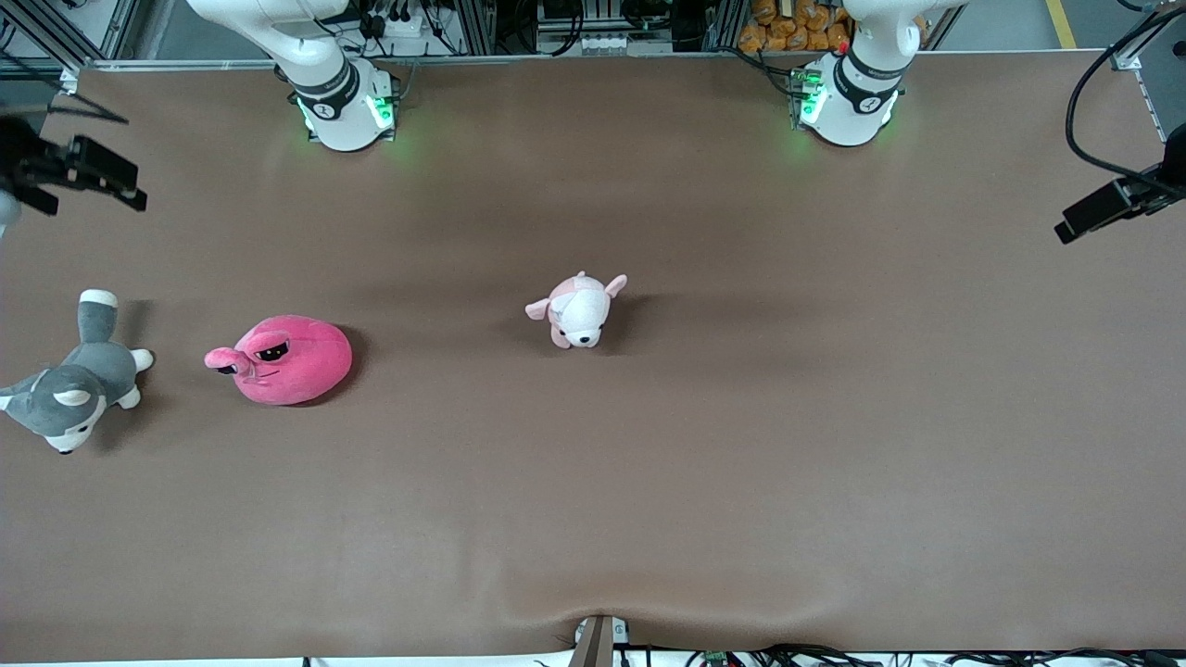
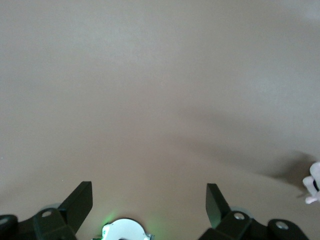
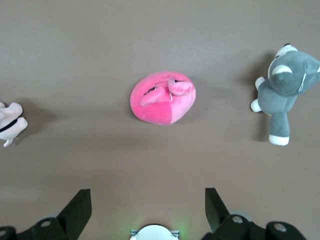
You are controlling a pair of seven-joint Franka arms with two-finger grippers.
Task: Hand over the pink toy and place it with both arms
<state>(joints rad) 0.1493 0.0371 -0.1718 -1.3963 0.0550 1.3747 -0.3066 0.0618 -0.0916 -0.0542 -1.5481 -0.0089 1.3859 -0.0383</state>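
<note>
The pink toy is a round hot-pink plush with black half-lidded eyes. It lies on the brown table toward the right arm's end and also shows in the right wrist view. My right gripper is open and empty, high over the table, nearly above the toy. My left gripper is open and empty, high over bare table. Both grippers show in the front view; the arms' bases do too.
A grey-and-white husky plush lies beside the pink toy, closer to the table's end. A pale pink-and-white puppy plush sits near the table's middle. My black grippers overhang both table ends.
</note>
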